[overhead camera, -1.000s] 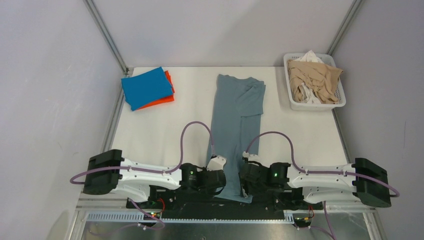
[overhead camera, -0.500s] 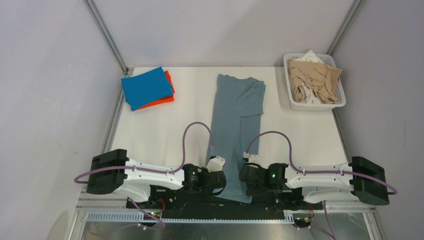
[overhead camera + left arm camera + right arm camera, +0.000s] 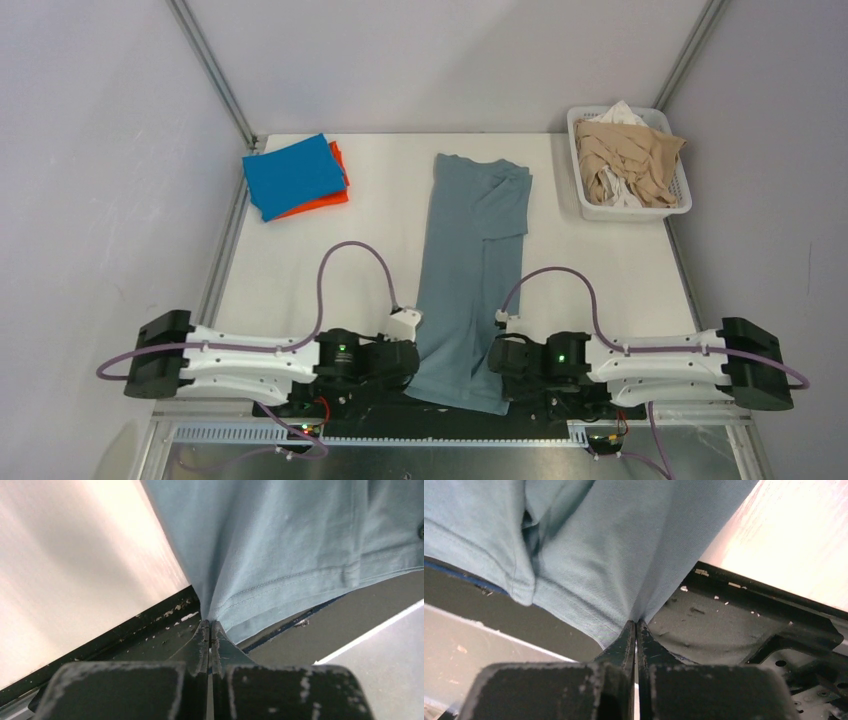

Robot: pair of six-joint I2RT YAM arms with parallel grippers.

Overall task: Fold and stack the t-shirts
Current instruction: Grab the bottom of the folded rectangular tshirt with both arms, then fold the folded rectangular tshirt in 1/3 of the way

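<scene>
At the near edge of the table (image 3: 300, 280), my left gripper (image 3: 210, 624) has its jaws pressed together on the left corner of the hem of the grey-blue shirt (image 3: 468, 270). My right gripper (image 3: 637, 624) is clamped the same way on the right corner. The cloth fans out taut from each pinch, and the hem hangs a little over the table's dark front rail. I judge that holding both corners at once lets me lift the bottom edge evenly, so it does not twist or sag on one side.

Beyond my fingers the shirt runs away from me down the middle of the table as a long narrow strip, its sides apparently turned in, with a sleeve lying over the body near the collar. That shape suits a fold across its length, hem carried toward the neck.

Farther off, in the far left corner, a folded blue shirt (image 3: 293, 175) sits on a folded orange shirt (image 3: 338, 196). That is likely the stack this one joins. At the far right a basket (image 3: 588, 212) holds beige and white clothes (image 3: 630, 160), well apart from my work.
</scene>
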